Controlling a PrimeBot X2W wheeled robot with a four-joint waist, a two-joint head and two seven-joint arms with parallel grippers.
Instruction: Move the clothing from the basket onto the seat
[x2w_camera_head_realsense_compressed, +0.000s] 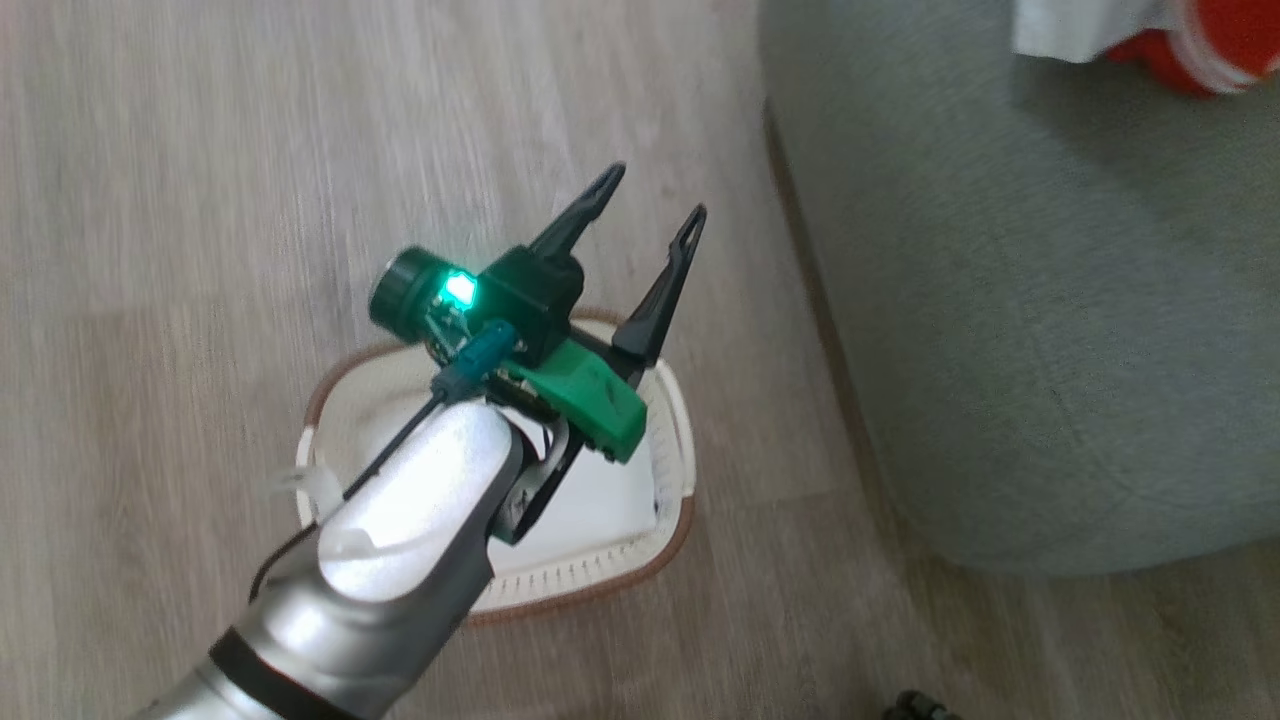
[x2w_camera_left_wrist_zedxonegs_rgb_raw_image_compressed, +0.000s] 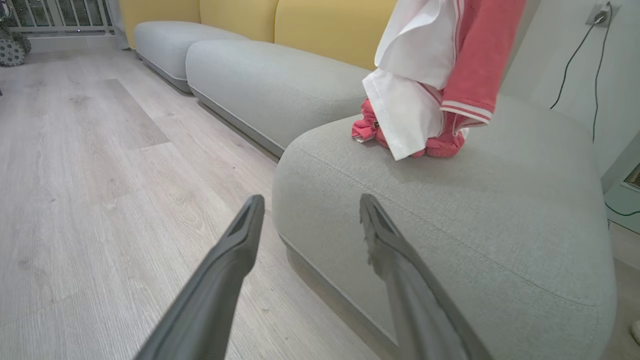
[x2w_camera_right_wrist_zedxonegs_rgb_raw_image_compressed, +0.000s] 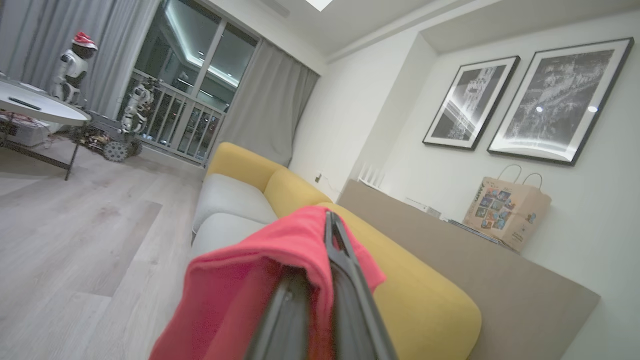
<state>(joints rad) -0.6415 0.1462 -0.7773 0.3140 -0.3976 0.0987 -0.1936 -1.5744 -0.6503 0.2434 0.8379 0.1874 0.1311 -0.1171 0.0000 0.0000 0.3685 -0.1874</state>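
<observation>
The cream basket (x2w_camera_head_realsense_compressed: 585, 583) with its brown rim stands on the wood floor, left of the grey-green seat (x2w_camera_head_realsense_compressed: 1050, 300); the part of its inside that shows is bare white. My left gripper (x2w_camera_head_realsense_compressed: 656, 191) hovers over the basket, open and holding nothing, and its fingers (x2w_camera_left_wrist_zedxonegs_rgb_raw_image_compressed: 311, 200) point toward the seat's (x2w_camera_left_wrist_zedxonegs_rgb_raw_image_compressed: 450, 215) front corner. Red and white clothing (x2w_camera_left_wrist_zedxonegs_rgb_raw_image_compressed: 440, 75) hangs down from above, its lower end bunched on the seat. A corner of that clothing (x2w_camera_head_realsense_compressed: 1200, 40) shows at the top right of the head view. My right gripper (x2w_camera_right_wrist_zedxonegs_rgb_raw_image_compressed: 330, 220) is shut on red cloth (x2w_camera_right_wrist_zedxonegs_rgb_raw_image_compressed: 240, 290), held high.
Two more grey cushions (x2w_camera_left_wrist_zedxonegs_rgb_raw_image_compressed: 260, 80) with yellow backs (x2w_camera_left_wrist_zedxonegs_rgb_raw_image_compressed: 320, 25) continue the sofa to the left. Open wood floor (x2w_camera_left_wrist_zedxonegs_rgb_raw_image_compressed: 90, 165) lies left of the seat. A black cable (x2w_camera_left_wrist_zedxonegs_rgb_raw_image_compressed: 580, 60) runs down the wall. A low table (x2w_camera_right_wrist_zedxonegs_rgb_raw_image_compressed: 40, 107) and a paper bag (x2w_camera_right_wrist_zedxonegs_rgb_raw_image_compressed: 502, 210) stand farther off.
</observation>
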